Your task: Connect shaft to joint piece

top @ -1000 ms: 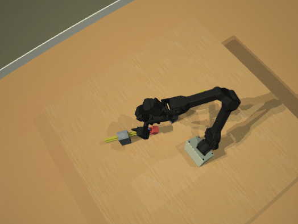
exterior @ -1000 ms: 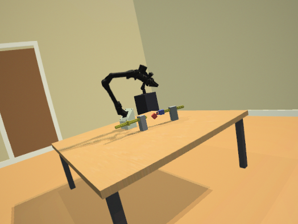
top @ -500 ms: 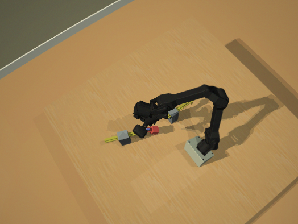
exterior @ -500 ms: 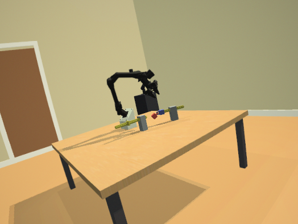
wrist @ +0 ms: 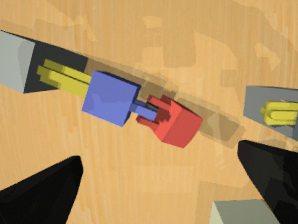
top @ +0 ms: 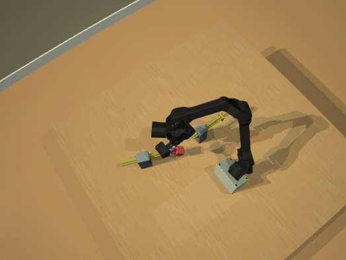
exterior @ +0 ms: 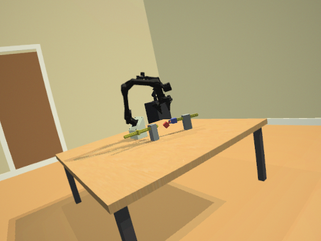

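Observation:
A yellow shaft [top: 130, 161] [wrist: 61, 78] runs through a grey block [top: 144, 159] [exterior: 187, 121] [wrist: 12, 59] and ends in a blue piece [wrist: 109, 98] [exterior: 173, 120]. A red square joint piece [top: 179, 150] [exterior: 166, 124] [wrist: 178, 123] hangs on its hinge, tilted off the shaft's line. The second yellow shaft [top: 216, 119] [exterior: 137, 133] [wrist: 281, 115] sits in the second grey block [top: 201, 132] [exterior: 153, 132] [wrist: 256, 102], its end apart from the red piece. My gripper [top: 169, 149] [wrist: 160, 156] is open and empty, just above the joint, one finger on each side, touching nothing.
The arm's pale grey base [top: 229, 178] [exterior: 138, 126] stands close behind the blocks. In the exterior view a black box shape [exterior: 154, 114] shows behind the joint and merges with my fingers. The table edge [exterior: 184, 171] is far from the parts.

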Robot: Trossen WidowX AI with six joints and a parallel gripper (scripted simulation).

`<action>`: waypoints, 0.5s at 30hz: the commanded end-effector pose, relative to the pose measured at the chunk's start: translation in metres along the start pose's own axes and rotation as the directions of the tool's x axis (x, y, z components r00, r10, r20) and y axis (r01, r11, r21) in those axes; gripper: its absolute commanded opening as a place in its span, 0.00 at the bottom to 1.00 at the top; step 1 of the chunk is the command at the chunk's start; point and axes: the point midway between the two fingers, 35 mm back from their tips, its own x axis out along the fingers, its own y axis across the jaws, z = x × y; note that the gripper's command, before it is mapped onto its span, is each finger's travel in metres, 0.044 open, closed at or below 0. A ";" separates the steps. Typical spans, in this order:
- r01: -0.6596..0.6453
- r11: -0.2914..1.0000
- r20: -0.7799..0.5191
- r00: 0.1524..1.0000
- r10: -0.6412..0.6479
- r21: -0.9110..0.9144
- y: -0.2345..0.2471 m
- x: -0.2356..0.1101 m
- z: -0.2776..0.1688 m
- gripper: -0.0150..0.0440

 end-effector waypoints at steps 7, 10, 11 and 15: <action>0.080 0.993 -0.074 0.994 -0.074 0.083 -0.012 0.011 -0.004 1.00; 0.078 0.988 -0.071 0.995 -0.069 0.132 -0.012 0.012 -0.004 1.00; 0.076 0.983 -0.069 0.995 -0.065 0.165 -0.012 0.012 -0.005 1.00; 0.067 0.953 -0.062 0.997 -0.051 0.295 -0.013 0.014 -0.005 1.00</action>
